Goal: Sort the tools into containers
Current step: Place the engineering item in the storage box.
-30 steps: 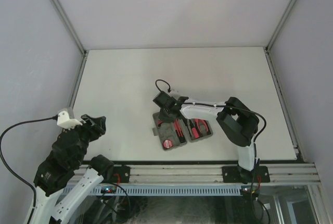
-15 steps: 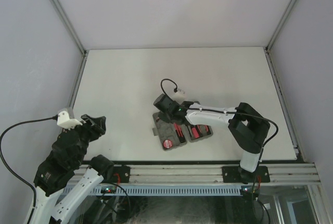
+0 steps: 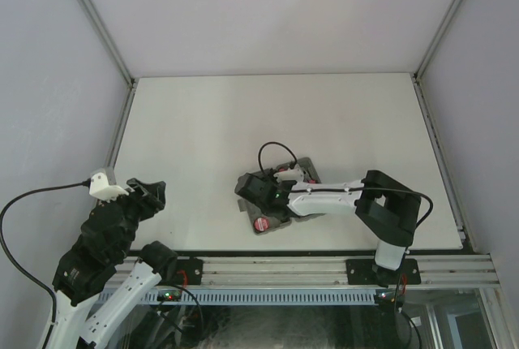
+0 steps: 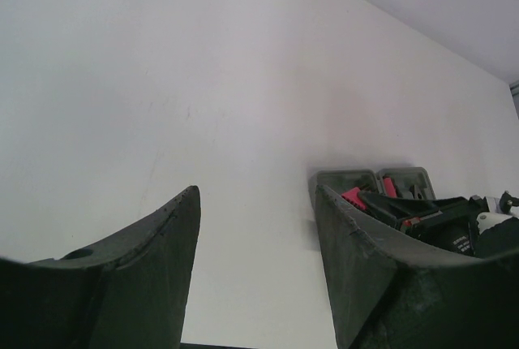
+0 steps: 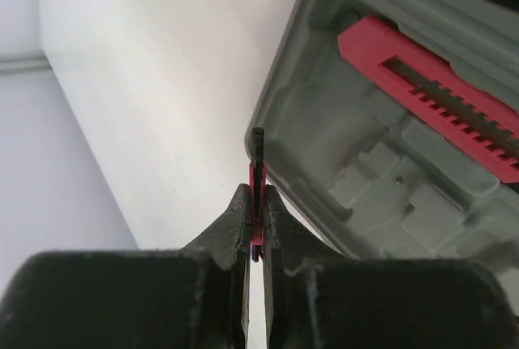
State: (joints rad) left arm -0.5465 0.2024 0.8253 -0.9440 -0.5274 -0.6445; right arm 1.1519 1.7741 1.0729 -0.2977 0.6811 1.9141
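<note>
The grey tool case lies open near the table's front middle, with a small round red disc in its near corner. My right gripper is at the case's left edge. In the right wrist view my right gripper is shut on a thin red-and-black tool, held edge-on just outside the case's rim. A red comb-like piece lies in a moulded slot. My left gripper is open and holds nothing, far to the left of the case.
Grey walls enclose the white table on three sides. The right arm stretches low over the case, hiding most of it. An aluminium rail runs along the near edge.
The right wrist rose a little at the case's left edge and its fingers closed on the thin tool. The left arm has not moved.
</note>
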